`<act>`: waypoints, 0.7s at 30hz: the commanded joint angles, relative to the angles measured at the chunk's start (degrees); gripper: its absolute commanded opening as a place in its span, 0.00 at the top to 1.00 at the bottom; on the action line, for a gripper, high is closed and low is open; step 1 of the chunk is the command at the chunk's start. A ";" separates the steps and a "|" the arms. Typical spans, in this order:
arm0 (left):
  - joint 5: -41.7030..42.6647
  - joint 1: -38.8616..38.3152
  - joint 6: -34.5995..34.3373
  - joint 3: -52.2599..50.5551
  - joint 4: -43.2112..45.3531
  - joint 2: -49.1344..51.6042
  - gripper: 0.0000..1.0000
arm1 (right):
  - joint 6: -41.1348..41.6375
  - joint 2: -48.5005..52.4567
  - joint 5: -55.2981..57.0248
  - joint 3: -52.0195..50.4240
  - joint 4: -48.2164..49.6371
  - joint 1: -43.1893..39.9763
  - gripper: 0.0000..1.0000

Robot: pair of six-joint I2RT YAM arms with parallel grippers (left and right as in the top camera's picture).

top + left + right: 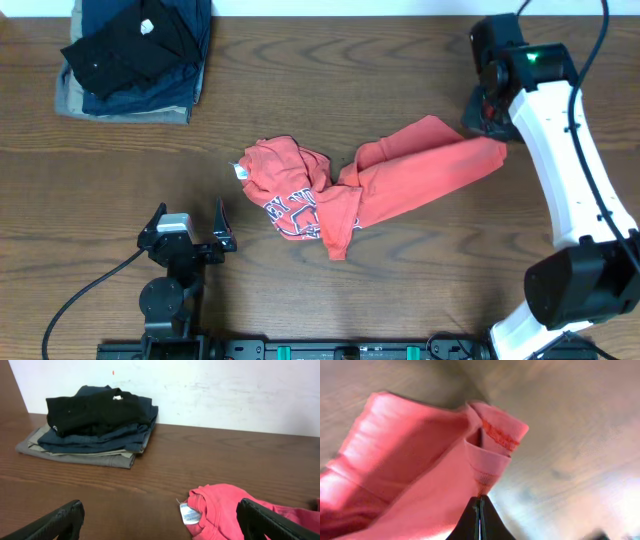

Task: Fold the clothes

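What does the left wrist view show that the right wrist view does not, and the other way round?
Only the left wrist view: the stack of folded garments near the wall, the white label on the T-shirt, and the left gripper, open and holding nothing. Only the right wrist view: the right gripper, shut on the T-shirt at its stitched hem. Both: the orange-red T-shirt and the wooden table.

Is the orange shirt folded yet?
Not folded: the orange-red cotton T-shirt lies bunched and twisted, one end pinched by the right gripper.
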 commanded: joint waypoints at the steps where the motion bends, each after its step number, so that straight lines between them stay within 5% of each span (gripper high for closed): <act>1: -1.68 0.26 -0.48 -1.05 -2.08 -0.09 0.02 | 7.87 -0.98 7.76 0.24 -3.43 -0.42 0.99; 21: -1.68 0.26 -0.48 -1.05 -2.08 -0.09 0.02 | 16.48 -1.20 10.25 -23.34 2.45 -10.03 0.99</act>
